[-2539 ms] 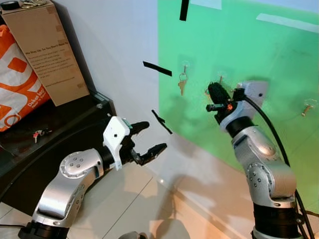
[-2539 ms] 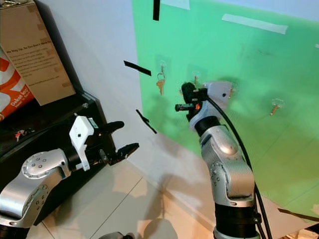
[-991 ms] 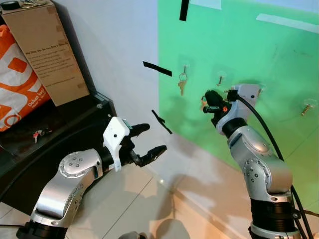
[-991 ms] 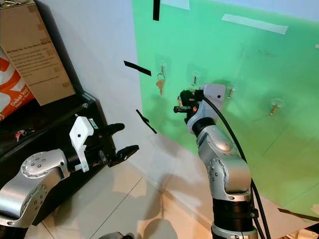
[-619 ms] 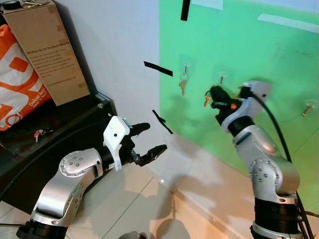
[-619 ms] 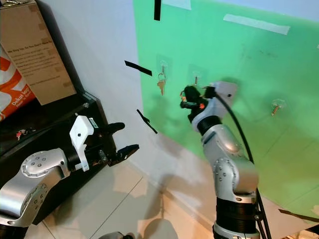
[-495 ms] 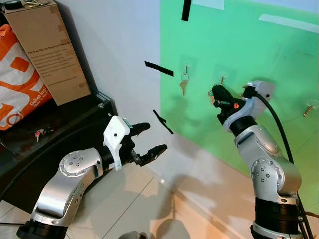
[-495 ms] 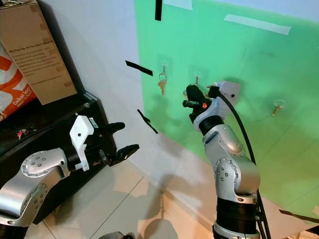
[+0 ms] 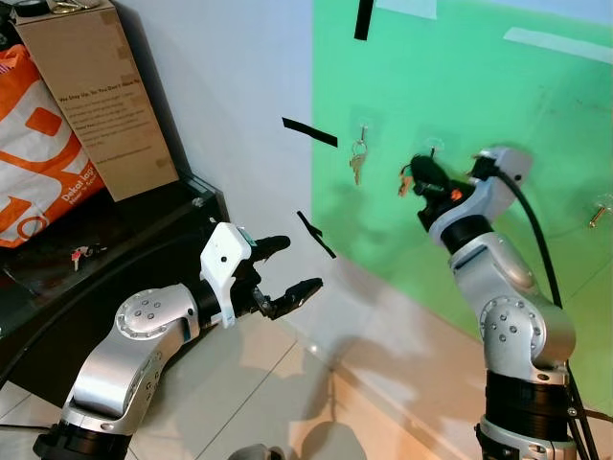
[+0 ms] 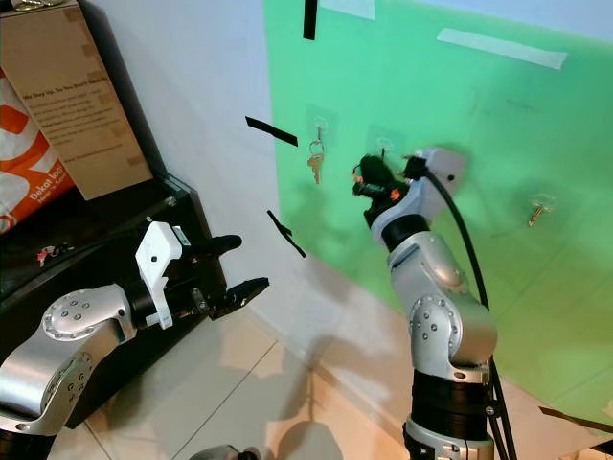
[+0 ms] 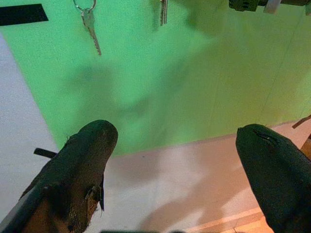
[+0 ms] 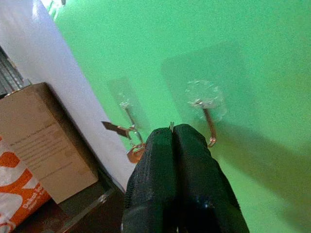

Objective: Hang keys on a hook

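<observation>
The right gripper (image 9: 419,174) is raised to the green wall (image 9: 536,115), just below and beside the middle hook (image 9: 433,150). Its fingers are pressed together on a key ring; the key (image 9: 403,184) dangles from the fingertips on the robot's left side. A ring wire tip shows between the pads in the right wrist view.

Progress: one other key (image 9: 356,163) already hangs on the left hook (image 9: 363,131), and the far hook (image 9: 600,206) is empty. The held key is at the wall but not yet on the middle hook. Remaining, as judged: lift the ring over the hook tip, lower it on, release.

View differences:
- Right wrist view: the middle hook (image 12: 206,116) curves down to an upturned tip touching or just beside the closed fingers (image 12: 187,160). The ring itself is mostly hidden.
- Eye views: the key's hang and the overall hook row.
- Left wrist view: the two hanging keys from below, between spread fingers (image 11: 85,160).

The left gripper (image 9: 283,278) hovers low, near the black shelf (image 9: 115,230), fingers spread and empty.
</observation>
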{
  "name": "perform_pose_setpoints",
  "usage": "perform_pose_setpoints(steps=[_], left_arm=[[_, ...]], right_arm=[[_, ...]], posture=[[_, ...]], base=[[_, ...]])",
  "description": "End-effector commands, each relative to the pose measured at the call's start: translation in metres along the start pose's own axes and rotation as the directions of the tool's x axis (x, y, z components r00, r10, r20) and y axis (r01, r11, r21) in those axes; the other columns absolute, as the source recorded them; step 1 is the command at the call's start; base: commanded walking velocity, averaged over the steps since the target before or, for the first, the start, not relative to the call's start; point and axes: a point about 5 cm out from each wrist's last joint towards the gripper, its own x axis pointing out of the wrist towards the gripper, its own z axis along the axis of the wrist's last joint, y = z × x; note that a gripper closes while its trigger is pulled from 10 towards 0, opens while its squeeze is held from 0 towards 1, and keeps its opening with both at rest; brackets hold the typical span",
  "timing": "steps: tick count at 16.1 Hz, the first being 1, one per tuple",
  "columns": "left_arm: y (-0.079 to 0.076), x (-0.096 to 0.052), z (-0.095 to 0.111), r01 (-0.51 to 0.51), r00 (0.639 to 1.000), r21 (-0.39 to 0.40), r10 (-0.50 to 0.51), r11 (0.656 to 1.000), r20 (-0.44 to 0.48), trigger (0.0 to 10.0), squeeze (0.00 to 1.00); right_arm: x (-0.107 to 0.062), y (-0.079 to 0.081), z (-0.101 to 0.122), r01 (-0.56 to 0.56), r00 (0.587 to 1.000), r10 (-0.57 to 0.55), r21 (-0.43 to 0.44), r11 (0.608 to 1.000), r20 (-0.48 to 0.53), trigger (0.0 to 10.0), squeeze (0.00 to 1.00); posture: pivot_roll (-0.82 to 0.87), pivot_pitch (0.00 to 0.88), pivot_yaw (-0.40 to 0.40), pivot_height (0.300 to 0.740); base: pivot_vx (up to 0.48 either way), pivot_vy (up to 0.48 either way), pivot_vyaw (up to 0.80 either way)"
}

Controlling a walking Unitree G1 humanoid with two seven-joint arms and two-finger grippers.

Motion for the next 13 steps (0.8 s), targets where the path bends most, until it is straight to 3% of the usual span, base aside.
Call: perform_pose_setpoints(steps=[1,8,13], left_arm=[[0.001,0.001,0.001,0.003,1.0,0.01,-0.003,1.0,-0.005,10.0,0.0],[0.003,0.002,0.002,0.017,1.0,0.012,-0.017,1.0,-0.006,10.0,0.0],[0.002,0.002,0.002,0.022,1.0,0.011,-0.022,1.0,-0.009,10.0,0.0]], right_arm=[[0.001,0.0,0.003,0.003,1.0,-0.003,0.018,1.0,0.012,10.0,0.0],[-0.006,-0.005,0.005,-0.025,1.0,0.025,0.063,0.998,0.003,10.0,0.0],[-0.011,-0.005,-0.003,-0.054,0.997,0.056,0.038,0.998,-0.054,10.0,0.0]], posture=[[-0.05,0.0,0.046,0.74],[-0.06,0.0,0.059,0.74],[-0.06,0.0,0.062,0.74]], base=[[0.0,0.0,0.0],[0.0,0.0,0.0],[0.0,0.0,0.0]])
